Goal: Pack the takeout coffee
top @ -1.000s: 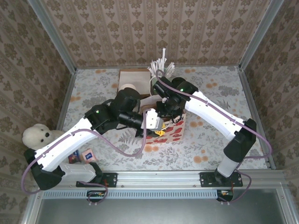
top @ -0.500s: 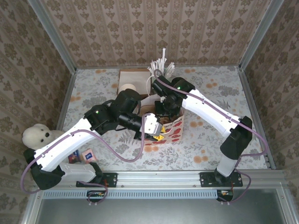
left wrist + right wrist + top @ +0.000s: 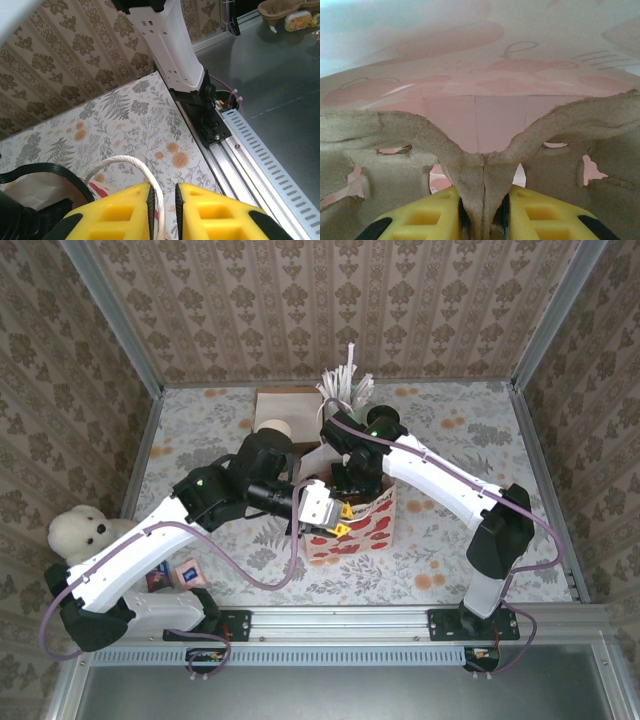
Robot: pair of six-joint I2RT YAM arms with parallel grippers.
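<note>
A white paper bag with red poppies (image 3: 368, 523) stands mid-table. My left gripper (image 3: 334, 514) is at its near-left rim, part open around the bag's white rope handle (image 3: 127, 161), which runs down between the yellow fingers (image 3: 125, 210). My right gripper (image 3: 482, 212) reaches down into the bag from the far side and is shut on the central ridge of a brown moulded-pulp cup carrier (image 3: 481, 167), with the bag's pinkish inner wall (image 3: 495, 112) behind it. The dark green lidded coffee cup shows partly behind my right arm.
A brown cardboard box (image 3: 285, 402) and a pale cup of white wrapped straws (image 3: 345, 378) stand at the back. A cream-lined cup (image 3: 272, 428) sits by the box. A white teddy bear (image 3: 80, 532) and small packets (image 3: 176, 574) lie at left. The metal rail (image 3: 340, 620) runs along the near edge.
The right wrist has sunk deeper into the bag. The bag and the left gripper around its handle have hardly moved.
</note>
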